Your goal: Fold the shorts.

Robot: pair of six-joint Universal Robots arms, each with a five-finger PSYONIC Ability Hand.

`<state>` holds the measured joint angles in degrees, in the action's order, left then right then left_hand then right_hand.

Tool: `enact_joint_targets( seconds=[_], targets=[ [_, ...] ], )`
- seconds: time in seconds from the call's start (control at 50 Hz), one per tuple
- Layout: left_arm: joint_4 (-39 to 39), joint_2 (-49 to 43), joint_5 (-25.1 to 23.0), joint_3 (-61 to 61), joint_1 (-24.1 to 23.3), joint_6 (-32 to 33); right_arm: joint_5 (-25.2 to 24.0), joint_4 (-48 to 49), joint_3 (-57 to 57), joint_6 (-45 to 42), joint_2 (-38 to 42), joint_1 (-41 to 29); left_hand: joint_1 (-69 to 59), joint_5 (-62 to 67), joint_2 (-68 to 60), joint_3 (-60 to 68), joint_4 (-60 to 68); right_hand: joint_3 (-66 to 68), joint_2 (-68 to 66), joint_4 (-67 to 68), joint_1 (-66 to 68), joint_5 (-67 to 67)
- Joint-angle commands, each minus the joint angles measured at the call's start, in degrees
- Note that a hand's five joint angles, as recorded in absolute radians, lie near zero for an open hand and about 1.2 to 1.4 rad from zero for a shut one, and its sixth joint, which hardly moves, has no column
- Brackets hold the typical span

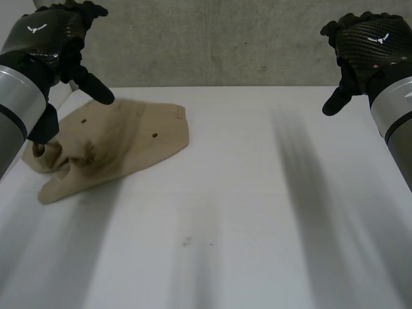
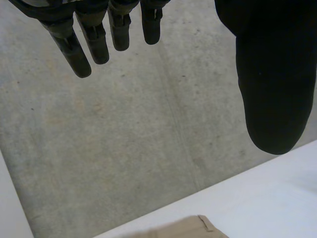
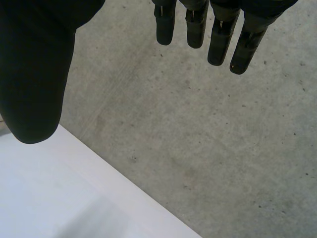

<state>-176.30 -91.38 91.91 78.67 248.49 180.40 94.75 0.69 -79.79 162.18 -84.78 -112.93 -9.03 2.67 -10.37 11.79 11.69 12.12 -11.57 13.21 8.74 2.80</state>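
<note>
Left hand [image 1: 45, 38] — fingers straight and spread, holding nothing — hovers over the far edge of the tan shorts [image 1: 129, 138], which lie crumpled on the table [image 1: 270, 212]. Right hand [image 1: 367, 45] — likewise spread and empty — hangs well apart from them.

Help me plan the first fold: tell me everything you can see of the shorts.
The shorts are tan woven-looking cloth with two small dark studs. They lie on the white table on the robot's left side, near the far edge: the part toward the middle lies fairly flat, the outer part is bunched and rumpled. Nothing seems to touch them but the table; the left hand hangs open above them, and its wrist view shows its fingers clear of the cloth.
</note>
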Motion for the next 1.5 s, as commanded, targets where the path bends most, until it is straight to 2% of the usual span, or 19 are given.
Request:
enact_joint_targets(
  seconds=[0.02,0.14,0.22,0.34,0.4,0.52,0.6,1.02,1.1,1.14,1.16,1.2,1.22,1.34,1.5],
  targets=[
    [-3.6,-3.2,-0.1,-0.5,3.4,2.0,-1.8,0.2,0.4,0.2,0.1,0.1,-1.7,-2.0,-0.3,-1.1,-1.0,-2.1,1.6,-3.2,1.3,-2.8],
    [-5.7,-10.2,-0.2,-2.2,6.2,8.4,-9.0,-0.5,0.6,0.0,0.1,0.7,-2.4,-1.3,-1.0,-0.4,-0.3,-2.1,1.6,-3.2,1.3,-2.8],
    [-8.3,-17.7,-1.4,-4.0,10.0,12.2,-11.2,-0.8,0.6,0.0,0.2,0.9,-2.5,-1.1,-1.2,-0.2,-0.1,-2.1,1.6,-3.2,1.3,-2.8],
    [-8.2,-25.4,-4.8,-6.5,11.6,13.4,-11.3,-1.3,0.5,0.0,0.7,0.9,-3.7,0.1,-2.4,0.9,1.0,-2.1,1.6,-3.2,1.3,-2.8],
    [-5.7,-28.0,-6.1,-7.3,11.9,14.4,-11.3,-1.2,0.4,0.0,0.8,0.9,-6.9,3.2,-5.5,4.1,4.2,-2.1,1.6,-3.2,1.3,-2.8],
    [1.6,-30.9,-6.0,-8.7,11.8,17.4,-11.4,-1.1,0.2,-0.1,1.9,0.9,-12.6,9.0,-11.3,9.8,9.9,-2.1,1.6,-3.2,1.3,-2.8],
    [2.7,-32.4,-5.6,-8.5,11.6,17.6,-11.4,-1.1,0.3,-0.2,2.6,0.8,-12.8,9.1,-11.4,10.0,10.1,-2.1,1.6,-3.2,1.3,-2.8],
    [1.0,-40.2,-5.4,-9.3,11.3,19.1,-11.3,-1.0,0.2,-1.5,5.2,0.8,-13.6,10.0,-12.3,10.9,11.0,-2.1,1.6,-3.2,1.3,-2.8],
    [0.9,-40.7,-5.3,-9.2,11.3,20.6,-11.3,-1.0,0.2,-1.6,5.5,0.7,-29.9,26.3,-28.6,27.1,27.2,-2.1,1.6,-3.2,1.3,-2.8],
    [0.7,-40.8,-5.2,-9.2,11.3,20.9,-11.3,-1.0,0.1,-1.6,5.5,0.7,-42.7,39.0,-41.3,39.9,40.0,-2.1,1.6,-3.2,1.3,-2.8],
    [0.3,-40.9,-5.2,-9.2,11.3,21.0,-11.3,-1.0,0.1,-1.6,5.6,0.7,-55.4,51.7,-54.0,52.6,52.7,-2.1,1.6,-3.2,1.3,-2.8],
    [-1.2,-41.0,-5.2,-9.1,11.3,21.0,-11.3,-1.0,0.1,-1.6,5.9,0.7,-68.4,64.7,-67.0,65.6,65.7,-2.1,1.6,-3.2,1.3,-2.8],
    [-1.8,-41.0,-5.2,-9.0,11.3,21.0,-11.3,-1.0,0.1,-1.6,6.0,0.7,-70.9,67.3,-69.6,68.2,68.3,-2.1,1.6,-3.2,1.3,-2.8],
    [-5.0,-39.8,-5.0,-8.8,10.7,20.9,-11.3,-1.0,0.1,-1.6,6.1,0.7,-71.0,67.3,-69.6,68.2,68.3,-2.1,1.6,-3.2,1.3,-2.8],
    [-5.2,-28.4,-4.8,-8.4,4.8,17.7,-11.3,-1.0,1.0,-1.5,5.5,1.0,-71.0,67.3,-69.6,68.2,68.3,-2.1,1.6,-3.2,1.3,-2.8]
  ],
)
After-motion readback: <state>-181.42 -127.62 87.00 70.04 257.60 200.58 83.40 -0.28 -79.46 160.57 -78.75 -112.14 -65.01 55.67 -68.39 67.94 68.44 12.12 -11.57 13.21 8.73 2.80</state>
